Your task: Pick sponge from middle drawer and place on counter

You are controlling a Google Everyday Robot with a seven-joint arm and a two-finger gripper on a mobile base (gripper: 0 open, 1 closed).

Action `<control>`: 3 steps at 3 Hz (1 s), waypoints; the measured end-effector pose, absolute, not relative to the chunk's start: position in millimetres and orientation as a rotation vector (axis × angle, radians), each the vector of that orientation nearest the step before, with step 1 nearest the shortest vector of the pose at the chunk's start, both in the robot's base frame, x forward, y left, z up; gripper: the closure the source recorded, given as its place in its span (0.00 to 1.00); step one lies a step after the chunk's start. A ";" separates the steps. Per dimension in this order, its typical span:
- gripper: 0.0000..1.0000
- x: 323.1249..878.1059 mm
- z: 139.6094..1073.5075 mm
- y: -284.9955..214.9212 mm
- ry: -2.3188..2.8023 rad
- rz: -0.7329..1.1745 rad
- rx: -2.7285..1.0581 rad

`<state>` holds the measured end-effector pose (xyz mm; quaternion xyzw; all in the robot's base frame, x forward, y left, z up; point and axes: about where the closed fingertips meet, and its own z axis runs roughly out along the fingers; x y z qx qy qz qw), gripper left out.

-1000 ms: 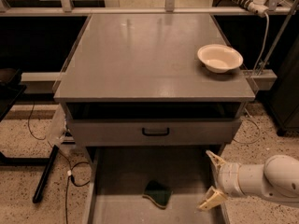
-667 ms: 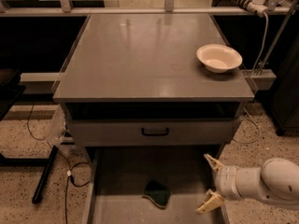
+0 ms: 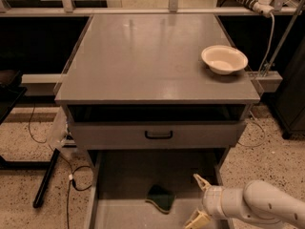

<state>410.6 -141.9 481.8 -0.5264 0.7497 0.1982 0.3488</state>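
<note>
just beside the sponge [image 3: 161, 198], the claw [image 3: 198, 200] hangs apart over the middle drawer [image 3: 124, 175].

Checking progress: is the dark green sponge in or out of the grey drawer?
In: the dark green sponge lies on the grey drawer floor, open gripper beside it.

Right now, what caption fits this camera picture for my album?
Open gripper hovers beside the sponge in the pulled-out middle drawer; a bowl sits on the counter.
</note>
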 end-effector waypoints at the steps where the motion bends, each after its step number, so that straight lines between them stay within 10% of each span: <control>1: 0.00 405.9 441.3 -125.1 1.935 0.547 -1.333; 3: 0.00 418.0 382.2 -104.1 1.906 0.553 -1.294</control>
